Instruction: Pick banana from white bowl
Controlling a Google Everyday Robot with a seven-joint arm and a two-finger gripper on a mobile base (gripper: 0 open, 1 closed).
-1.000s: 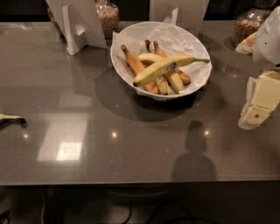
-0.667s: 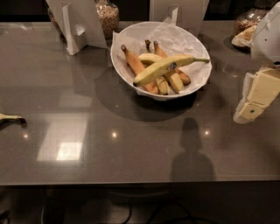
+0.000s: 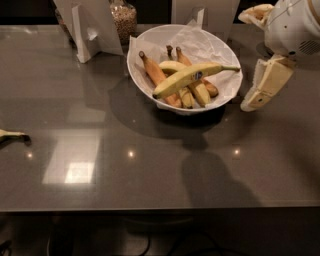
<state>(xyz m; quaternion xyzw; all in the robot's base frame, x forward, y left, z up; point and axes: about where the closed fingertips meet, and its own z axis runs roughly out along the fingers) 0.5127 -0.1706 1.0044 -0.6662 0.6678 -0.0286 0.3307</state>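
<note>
The banana (image 3: pixel 187 77) is long and yellow-green with a small blue sticker and a thin green stem pointing right. It lies across the top of the shorter bananas in the white bowl (image 3: pixel 137 50), which is lined with crinkled white paper and stands at the back middle of the grey table. My gripper (image 3: pixel 253 103) is cream-coloured and hangs tilted just right of the bowl's right rim, near the banana's stem end. It is apart from the bowl and holds nothing that I can see.
Shorter brownish-orange bananas (image 3: pixel 156 76) and small yellow ones (image 3: pixel 199 92) lie under the long one. A jar of grains (image 3: pixel 124 21) and white card stands (image 3: pixel 86 30) are behind the bowl. A banana tip (image 3: pixel 12 135) shows at the left edge. My gripper's other finger is at the back right.
My gripper has moved left and a little farther back, from the right edge to just beside the bowl's right rim. The bowl and bananas have not moved.
</note>
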